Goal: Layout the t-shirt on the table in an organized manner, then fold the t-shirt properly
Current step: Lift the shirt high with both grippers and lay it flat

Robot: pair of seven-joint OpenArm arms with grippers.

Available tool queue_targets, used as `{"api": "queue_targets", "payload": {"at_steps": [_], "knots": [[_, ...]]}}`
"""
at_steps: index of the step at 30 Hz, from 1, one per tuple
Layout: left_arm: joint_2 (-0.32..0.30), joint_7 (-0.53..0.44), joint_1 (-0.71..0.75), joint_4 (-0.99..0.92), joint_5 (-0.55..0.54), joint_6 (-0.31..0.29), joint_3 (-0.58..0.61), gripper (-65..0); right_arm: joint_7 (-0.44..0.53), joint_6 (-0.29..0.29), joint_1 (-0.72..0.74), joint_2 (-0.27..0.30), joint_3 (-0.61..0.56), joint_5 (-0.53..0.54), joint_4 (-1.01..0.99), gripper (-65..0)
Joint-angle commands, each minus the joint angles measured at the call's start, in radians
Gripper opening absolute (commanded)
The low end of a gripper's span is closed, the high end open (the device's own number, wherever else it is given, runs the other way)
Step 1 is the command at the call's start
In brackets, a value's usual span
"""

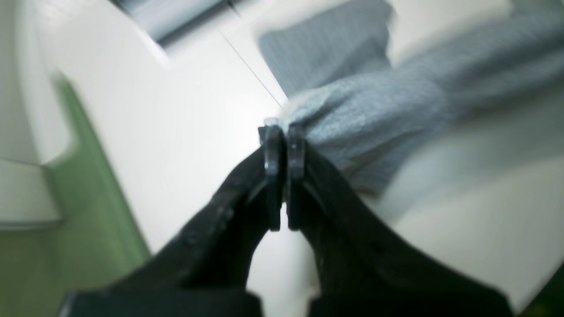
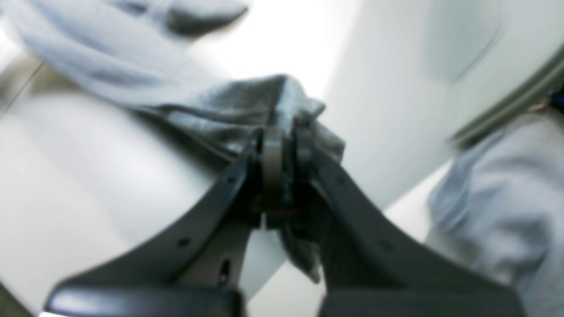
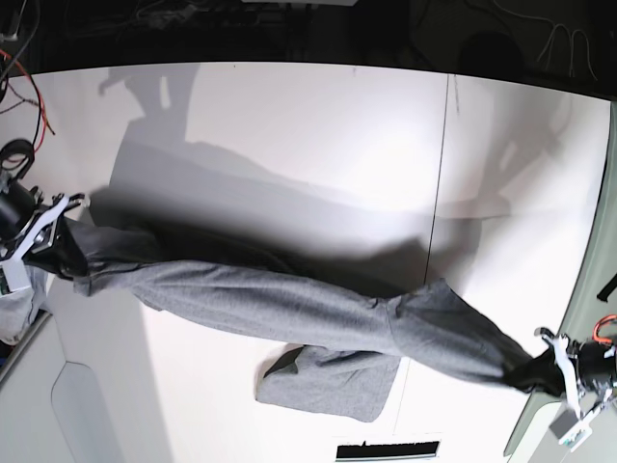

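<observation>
**Shirt stretched between two arms above the table**

The t-shirt (image 3: 289, 309) hangs as a long twisted band across the table (image 3: 318, 135), running from about nine o'clock to about four o'clock in the base view. Each end is pinched. The left gripper (image 1: 284, 132) is clamped tight on a bunched edge of grey cloth, and the right gripper (image 2: 285, 134) is likewise closed on a wad of fabric with folds spilling past its tips. Holding both ends wide apart looks meant to pull the shirt open and straight before it is laid flat. One loose part, perhaps a sleeve or hem, sags at six o'clock and rests on the tabletop. A second pale grey cloth (image 2: 506, 211) lies at the right wrist view's four o'clock.

No containers show in any view.
</observation>
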Motion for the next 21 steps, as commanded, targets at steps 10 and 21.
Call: {"api": "queue_targets", "payload": {"at_steps": [10, 21], "knots": [[-0.153, 0.069, 0.174, 0.015, -0.154, -0.053, -0.061, -65.0, 0.02, 0.024, -0.305, -0.171, 0.01, 0.077, 0.248, -65.0], [-0.149, 0.137, 0.28, 0.014, -0.146, -0.053, -0.071, -40.8, -0.023, 0.022, -0.381, -0.256, 0.019, 0.084, 0.23, -34.8]]}}
